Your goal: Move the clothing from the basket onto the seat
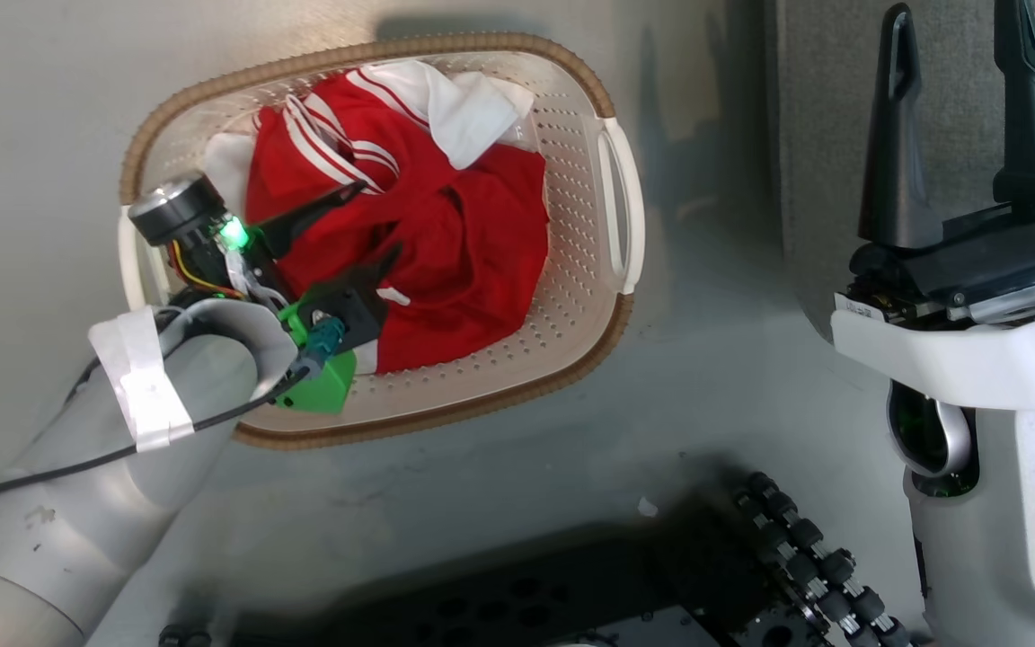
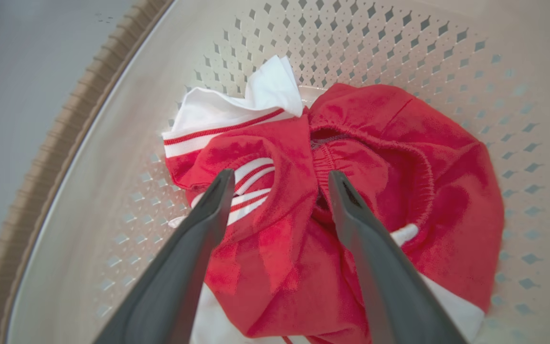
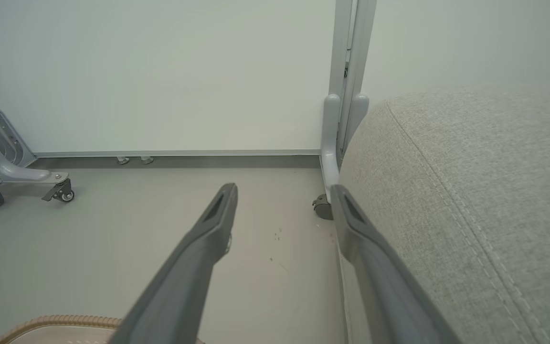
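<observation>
The cream perforated basket (image 1: 591,261) with its brown rim stands on the floor, left of centre in the head view. Red clothing (image 1: 468,261) with white stripes and white panels lies bunched inside it. My left gripper (image 1: 378,220) reaches down into the basket and is open. In the left wrist view the left gripper (image 2: 280,176) has its fingers open above the clothing (image 2: 375,143). My right gripper (image 1: 953,18) is open and empty, upright beside the grey seat (image 1: 841,108). The right wrist view shows the right gripper (image 3: 283,190) left of the seat (image 3: 470,191).
The robot's dark base with a cable chain (image 1: 796,557) sits just below the basket. A white wall panel, a grey post with a caster (image 3: 323,208) and a wheeled frame leg (image 3: 60,191) stand beyond the seat. The basket's rim (image 3: 60,320) shows at the lower left there.
</observation>
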`<state>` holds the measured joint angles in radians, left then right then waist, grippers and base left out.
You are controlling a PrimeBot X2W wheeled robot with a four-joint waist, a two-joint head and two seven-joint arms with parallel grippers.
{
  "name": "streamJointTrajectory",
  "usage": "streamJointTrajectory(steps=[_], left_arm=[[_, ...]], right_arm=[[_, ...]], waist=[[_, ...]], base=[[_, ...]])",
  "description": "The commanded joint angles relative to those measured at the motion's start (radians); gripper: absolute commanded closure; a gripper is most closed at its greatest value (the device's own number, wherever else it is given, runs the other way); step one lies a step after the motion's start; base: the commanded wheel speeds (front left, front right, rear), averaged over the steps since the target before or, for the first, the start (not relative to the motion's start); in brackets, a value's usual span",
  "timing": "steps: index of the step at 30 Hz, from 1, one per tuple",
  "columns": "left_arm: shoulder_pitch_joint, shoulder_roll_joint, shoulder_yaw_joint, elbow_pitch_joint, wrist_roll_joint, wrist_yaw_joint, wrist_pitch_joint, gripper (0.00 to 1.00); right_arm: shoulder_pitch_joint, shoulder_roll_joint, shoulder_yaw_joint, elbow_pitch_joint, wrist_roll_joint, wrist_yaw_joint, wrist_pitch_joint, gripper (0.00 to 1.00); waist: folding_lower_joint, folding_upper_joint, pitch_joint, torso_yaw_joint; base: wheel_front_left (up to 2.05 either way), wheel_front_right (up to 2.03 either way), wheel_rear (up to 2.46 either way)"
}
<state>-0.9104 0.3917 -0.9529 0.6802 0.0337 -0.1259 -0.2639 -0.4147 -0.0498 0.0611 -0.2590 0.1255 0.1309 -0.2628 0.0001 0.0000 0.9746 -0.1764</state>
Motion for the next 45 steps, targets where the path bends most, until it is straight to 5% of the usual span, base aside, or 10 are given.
streamJointTrajectory(steps=[1,20,22,32,45], left_arm=[[-0.029,0.012,-0.003,0.012,0.014,0.011,-0.001,0.0],[-0.168,-0.061,-0.021,0.368,-0.04,0.005,-0.001,0.0],[-0.178,-0.068,-0.029,0.367,-0.038,0.005,-0.001,1.0],[-0.128,-0.047,-0.028,0.265,-0.062,0.033,-0.001,1.0],[0.109,-0.13,0.031,0.117,-0.174,0.064,-0.001,1.0]], right_arm=[[-0.013,-0.001,0.002,-0.004,0.012,0.0,-0.003,0.0],[0.019,-0.001,0.02,-0.022,0.032,0.0,-0.003,0.0],[0.019,-0.001,0.022,-0.021,0.033,0.0,-0.003,0.0],[-0.004,-0.002,0.037,0.019,0.049,0.0,-0.003,0.0],[0.075,-0.002,0.044,0.12,0.016,0.0,-0.003,0.0]], waist=[[-0.0001,0.0,0.038,-0.038],[-0.0001,0.0,0.089,-0.062],[-0.0001,0.0,0.089,-0.063],[-0.0001,0.0,0.032,-0.066],[-0.0001,0.0,-0.339,0.007]], base=[[0.0,0.0,0.0],[0.0,0.0,0.0],[0.0,0.0,0.0],[0.0,0.0,0.0],[0.0,0.0,0.0]])
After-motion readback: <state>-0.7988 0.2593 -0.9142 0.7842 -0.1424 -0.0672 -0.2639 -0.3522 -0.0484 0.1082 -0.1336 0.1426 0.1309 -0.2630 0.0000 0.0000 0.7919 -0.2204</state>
